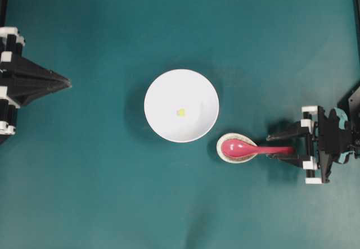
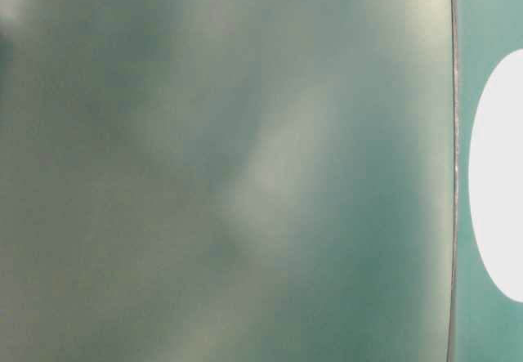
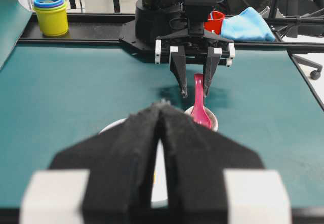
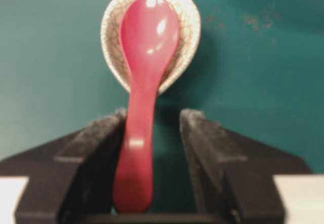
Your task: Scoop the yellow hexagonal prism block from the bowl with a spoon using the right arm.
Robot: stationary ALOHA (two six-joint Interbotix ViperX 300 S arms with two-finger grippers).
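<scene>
Overhead, you find the yellow hexagonal prism block [image 1: 180, 112] lying near the middle of the bowl [image 1: 163, 89], a small bright speck on plain white; its shape is too small to make out. Your left wrist view hides all but a bit of the block, since the left gripper [image 3: 161, 114] fills the foreground with its black fingers [image 3: 134, 153] pressed together, and slivers of the bowl's rim [image 3: 112, 126] show beside them. At table level you get almost nothing: a blurred grey-green haze, with a white curve of the bowl [image 2: 498, 174] cut off at the right edge. Just beside the bowl sits the small speckled dish [image 1: 223, 153], holding the head of the spoon [image 1: 247, 146], whose handle sticks out over the rim toward the right gripper [image 1: 280, 143]. You see that gripper's fingers [image 4: 210, 148] spread, one on each side of the handle; the handle lies against the left-hand finger in the right wrist view, with a clear gap to the other. The teal table [image 1: 84, 193] lies under everything.
</scene>
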